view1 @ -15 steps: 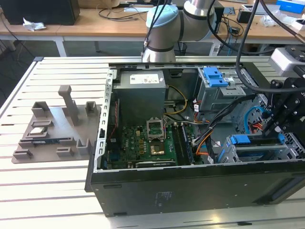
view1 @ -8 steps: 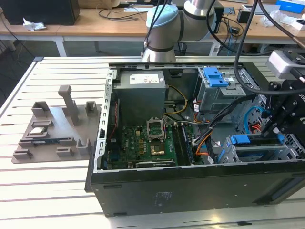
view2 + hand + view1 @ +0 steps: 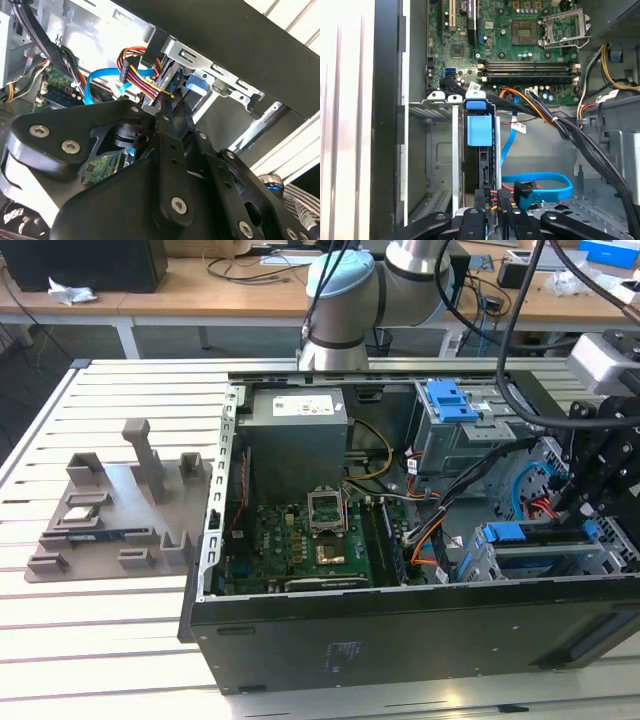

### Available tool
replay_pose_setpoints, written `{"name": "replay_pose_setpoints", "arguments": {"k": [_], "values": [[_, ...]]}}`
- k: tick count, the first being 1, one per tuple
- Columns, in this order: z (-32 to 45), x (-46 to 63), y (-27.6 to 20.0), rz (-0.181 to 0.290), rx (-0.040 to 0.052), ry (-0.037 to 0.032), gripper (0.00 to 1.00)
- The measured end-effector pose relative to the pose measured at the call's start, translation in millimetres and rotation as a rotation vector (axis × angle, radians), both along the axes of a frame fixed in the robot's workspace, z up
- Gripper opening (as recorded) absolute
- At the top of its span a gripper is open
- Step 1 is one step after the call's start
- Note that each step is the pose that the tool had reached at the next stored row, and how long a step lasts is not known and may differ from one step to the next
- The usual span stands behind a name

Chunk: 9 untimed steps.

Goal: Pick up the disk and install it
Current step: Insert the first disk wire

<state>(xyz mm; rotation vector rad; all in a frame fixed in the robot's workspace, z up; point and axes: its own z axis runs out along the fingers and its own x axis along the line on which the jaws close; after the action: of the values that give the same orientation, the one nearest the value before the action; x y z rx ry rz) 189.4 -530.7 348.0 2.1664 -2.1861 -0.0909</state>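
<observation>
One disk (image 3: 480,150) seated edge-on in its bay.
Gripper (image 3: 167,107) at its cabled end; fingers' state unclear (install nearly finished, likely).

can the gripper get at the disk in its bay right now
Probably yes. The gripper sits right at the disk's cabled end inside the bay; the red and blue cables crowd that end.

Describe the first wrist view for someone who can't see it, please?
Looking into an open computer case, the disk with its blue plastic rail sits edge-on in a metal drive cage, and the robot's black gripper is at its near end. Beyond lie the green motherboard, bundled cables and a looped blue data cable.
</observation>
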Motion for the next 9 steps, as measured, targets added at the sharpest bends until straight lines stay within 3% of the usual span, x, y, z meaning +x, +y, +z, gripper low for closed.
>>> {"name": "replay_pose_setpoints", "arguments": {"k": [3, 4, 6, 9], "values": [[12.6, 0.0, 0.5, 0.000, -0.0002, 0.0000, 0.24], [16.8, -0.1, 1.0, 0.000, -0.0003, 0.0000, 0.23], [29.5, 0.0, 1.7, 0.000, -0.0004, 0.0000, 0.11], [45.3, 0.0, 1.8, 0.000, -0.0002, 0.0000, 0.11]]}}
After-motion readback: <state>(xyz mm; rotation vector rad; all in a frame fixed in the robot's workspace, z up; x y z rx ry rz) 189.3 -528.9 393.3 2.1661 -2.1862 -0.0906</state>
